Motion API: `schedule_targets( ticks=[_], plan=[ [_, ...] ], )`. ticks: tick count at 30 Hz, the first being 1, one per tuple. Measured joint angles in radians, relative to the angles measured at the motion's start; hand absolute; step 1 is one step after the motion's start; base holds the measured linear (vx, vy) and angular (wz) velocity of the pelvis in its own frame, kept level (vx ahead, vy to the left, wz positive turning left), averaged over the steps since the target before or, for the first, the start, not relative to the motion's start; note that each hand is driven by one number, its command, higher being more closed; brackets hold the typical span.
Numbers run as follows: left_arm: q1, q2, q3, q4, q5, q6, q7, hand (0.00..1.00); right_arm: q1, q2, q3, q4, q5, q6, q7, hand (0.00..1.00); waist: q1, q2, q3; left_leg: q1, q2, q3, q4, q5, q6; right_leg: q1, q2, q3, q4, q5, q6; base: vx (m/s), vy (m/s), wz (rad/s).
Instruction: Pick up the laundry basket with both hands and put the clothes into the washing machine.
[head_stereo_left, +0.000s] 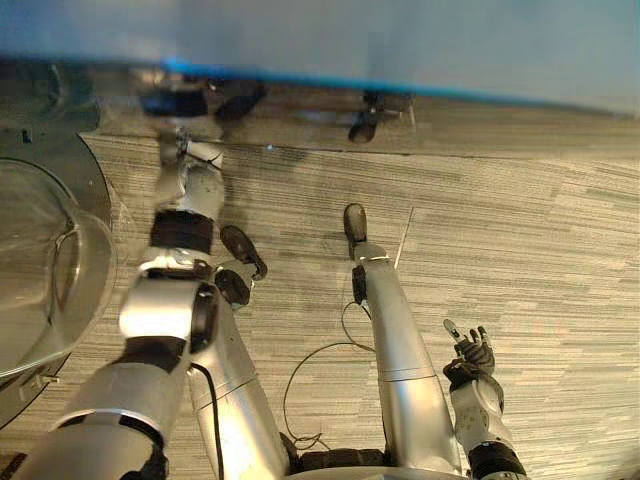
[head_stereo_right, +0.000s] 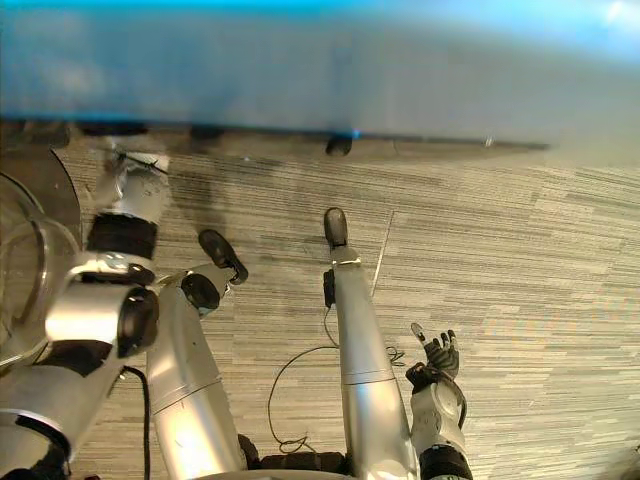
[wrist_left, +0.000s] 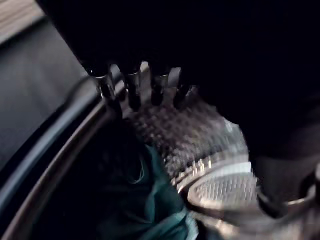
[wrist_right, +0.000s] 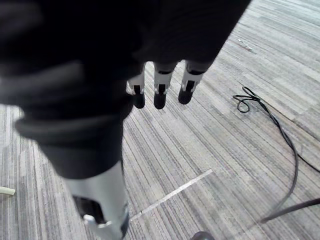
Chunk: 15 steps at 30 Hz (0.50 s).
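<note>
Left hand (wrist_left: 133, 90), fingers straight and empty, is inside the drum (wrist_left: 200, 135); teal clothes (wrist_left: 150, 200) lie just beneath. Right hand (head_stereo_left: 472, 352) hangs relaxed, empty.

Both arms are silver-grey shells. The left arm (head_stereo_left: 160, 300) is built of rounded segments broken by black bands, with a round black cap at its elbow joint, and the right arm (head_stereo_left: 480, 405) shows a smooth pale forearm with a black band below it. Each wrist and hand back sits under a dark ribbed cover (near black in the wrist views), and from these the left hand (wrist_left: 133, 90) and the right hand (head_stereo_left: 472, 352) carry slim silver fingers capped with dark tips.
</note>
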Motion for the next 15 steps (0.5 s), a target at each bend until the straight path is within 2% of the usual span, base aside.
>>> schedule_targets(
  ticks=[3, 6, 9, 11, 13, 15],
  plan=[
    [0.121, -0.03, 0.021, -0.019, -0.024, -0.006, 0.007, 0.0, 0.001, 0.013, 0.001, 0.011, 0.0, 0.008, -0.006, 0.0, 0.001, -0.001, 0.0, 0.081, -0.005, 0.009, -0.038, 0.004, -0.005, 0.08, -0.004, 0.0, -0.039, 0.006, -0.001, 0.06, 0.046, 0.1],
    [0.29, -0.031, 0.004, -0.139, 0.041, 0.002, -0.011, 0.0, 0.003, 0.013, -0.003, 0.032, -0.001, 0.013, -0.004, 0.0, 0.004, -0.001, -0.001, 0.183, -0.031, 0.029, -0.114, 0.029, -0.008, 0.173, -0.022, 0.0, -0.097, 0.018, -0.008, 0.07, 0.017, 0.23],
    [0.503, -0.034, -0.065, -0.235, 0.199, 0.018, -0.057, 0.0, 0.025, 0.013, -0.005, 0.049, -0.009, 0.027, 0.001, 0.0, 0.013, 0.0, -0.002, 0.34, -0.067, 0.051, -0.208, 0.049, -0.015, 0.321, -0.045, 0.001, -0.172, 0.023, -0.009, 0.09, 0.005, 0.28],
    [0.649, -0.07, -0.11, -0.27, 0.324, 0.039, -0.107, 0.0, 0.048, 0.008, -0.01, 0.065, -0.012, 0.037, 0.021, 0.0, 0.025, 0.004, -0.018, 0.466, -0.098, 0.066, -0.277, 0.06, -0.015, 0.438, -0.064, -0.001, -0.22, 0.022, -0.008, 0.15, 0.003, 0.3],
    [0.781, -0.111, -0.132, -0.265, 0.42, 0.059, -0.151, 0.0, 0.06, 0.009, -0.029, 0.106, -0.018, 0.049, 0.036, 0.0, 0.033, 0.004, -0.064, 0.56, -0.124, 0.077, -0.334, 0.071, -0.015, 0.529, -0.081, -0.004, -0.266, 0.022, -0.008, 0.17, 0.014, 0.24],
    [0.92, -0.166, -0.137, -0.179, 0.61, 0.089, -0.203, 0.0, 0.085, 0.009, -0.045, 0.157, -0.051, 0.059, 0.055, 0.0, 0.043, 0.016, -0.143, 0.667, -0.147, 0.088, -0.395, 0.074, -0.016, 0.643, -0.1, -0.012, -0.329, 0.022, -0.007, 0.2, 0.036, 0.21]
  ],
)
